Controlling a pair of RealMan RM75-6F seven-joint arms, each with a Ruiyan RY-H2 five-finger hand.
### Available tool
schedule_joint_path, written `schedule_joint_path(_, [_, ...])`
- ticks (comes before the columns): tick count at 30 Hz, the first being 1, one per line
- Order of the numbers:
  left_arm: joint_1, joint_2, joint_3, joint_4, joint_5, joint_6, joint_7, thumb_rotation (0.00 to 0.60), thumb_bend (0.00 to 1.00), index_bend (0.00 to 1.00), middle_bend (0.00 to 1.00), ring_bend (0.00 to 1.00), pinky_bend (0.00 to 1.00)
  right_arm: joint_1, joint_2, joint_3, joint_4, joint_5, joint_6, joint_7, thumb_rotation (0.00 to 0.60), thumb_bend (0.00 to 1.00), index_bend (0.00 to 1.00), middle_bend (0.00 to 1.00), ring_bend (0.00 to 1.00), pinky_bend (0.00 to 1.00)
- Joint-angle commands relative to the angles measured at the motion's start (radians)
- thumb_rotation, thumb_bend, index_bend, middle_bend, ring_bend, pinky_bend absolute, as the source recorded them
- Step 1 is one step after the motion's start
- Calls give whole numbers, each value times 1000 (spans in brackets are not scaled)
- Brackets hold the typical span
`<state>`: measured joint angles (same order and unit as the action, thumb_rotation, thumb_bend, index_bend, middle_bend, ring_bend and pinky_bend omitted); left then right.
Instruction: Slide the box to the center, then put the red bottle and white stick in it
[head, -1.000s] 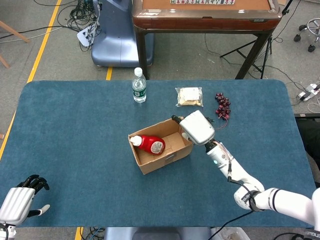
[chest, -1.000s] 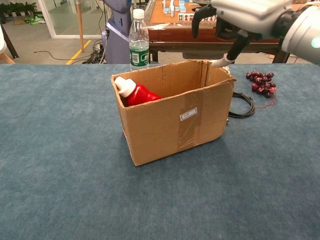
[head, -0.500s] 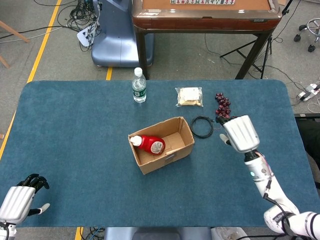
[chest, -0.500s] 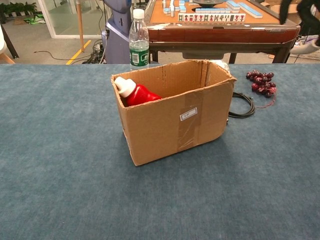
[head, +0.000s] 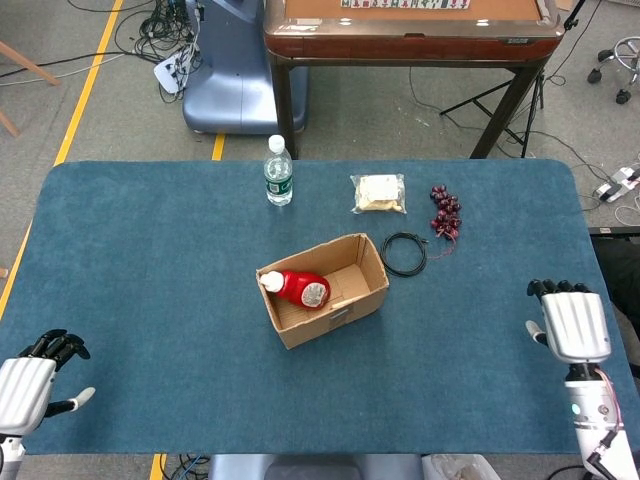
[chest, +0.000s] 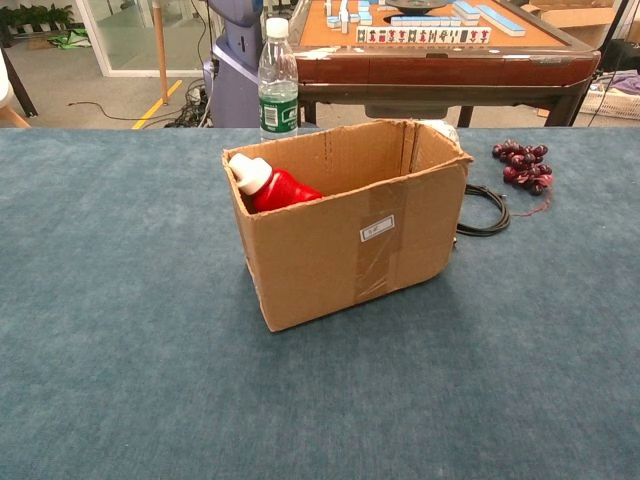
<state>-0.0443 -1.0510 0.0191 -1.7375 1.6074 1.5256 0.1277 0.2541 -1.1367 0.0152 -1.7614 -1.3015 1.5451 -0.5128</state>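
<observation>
The blue table (head: 150, 300) holds a cardboard box (head: 322, 290) at its middle, open side up, so things can be dropped straight in. The red bottle (head: 300, 288) lies on its side inside, at the box's left end, white cap toward the left wall. I cannot spot the white stick; it may be down in the box, hidden.

Both arms sit at the near corners, well apart from the box. The right hand (head: 567, 323) is palm down, fingers slightly apart, holding nothing. The left hand (head: 30, 377) likewise, thumb out, empty.
</observation>
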Motion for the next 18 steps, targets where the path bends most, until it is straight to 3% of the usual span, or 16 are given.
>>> schedule_joint_path(1, [3,1,-4,7,-8,6,-7,600,0,458,351,213,424,-61,-9,-22,22,-56,72,53,600,0,475,515,480,537])
schedule_joint_path(9, [5,2,-14,44,-52,-9,-25,600,0,458,351,213,424,-125,14,-15,51,-135,146,161,600,0,476,499,465,537])
schedule_joint_path(18, [-3,3,-18,39,-74,-31,-17,600,0,458,351,213,424,-129,54,6,57,-131,82,232,600,0,476,499,465,537])
